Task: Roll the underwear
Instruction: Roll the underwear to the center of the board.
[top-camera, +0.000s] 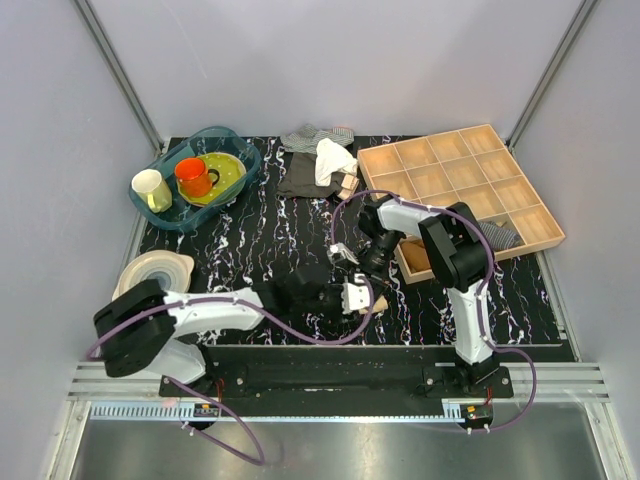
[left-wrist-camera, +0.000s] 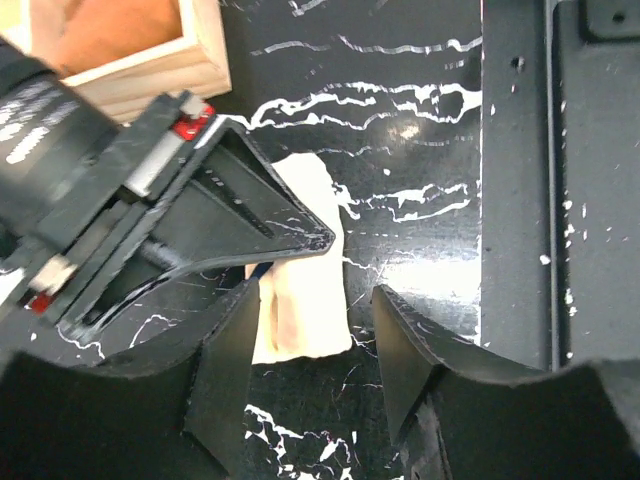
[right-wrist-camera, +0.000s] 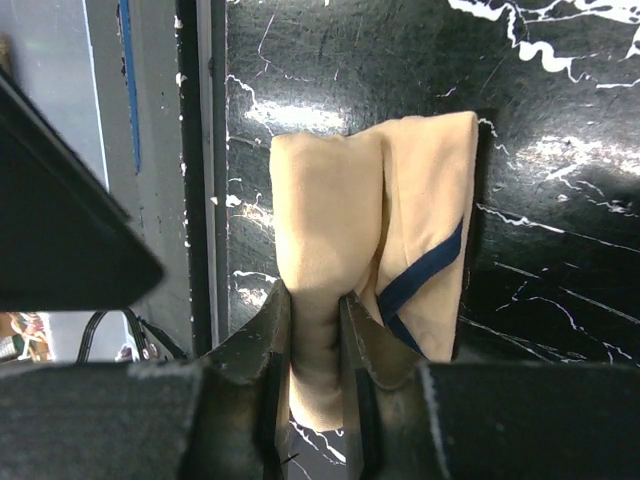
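The underwear (right-wrist-camera: 400, 220) is a small pale beige piece with dark edging, folded and lying on the black marbled table. My right gripper (right-wrist-camera: 313, 300) is shut on a raised fold at its left part. In the left wrist view the underwear (left-wrist-camera: 305, 300) lies between my open left gripper's (left-wrist-camera: 312, 305) fingers, which straddle its near end, with the right gripper's black finger (left-wrist-camera: 240, 215) pressing from above. In the top view both grippers meet at the table's front centre: left gripper (top-camera: 360, 296), right gripper (top-camera: 372, 266), and a bit of underwear (top-camera: 379, 302) shows.
A wooden compartment tray (top-camera: 470, 190) stands at the right, its corner (left-wrist-camera: 150, 65) close to the grippers, with orange-brown fabric (left-wrist-camera: 100, 30) inside. A blue basin (top-camera: 170, 215) with cups and plate sits back left. Clothes pile (top-camera: 320, 160) at the back. A white bowl (top-camera: 155, 270) at left.
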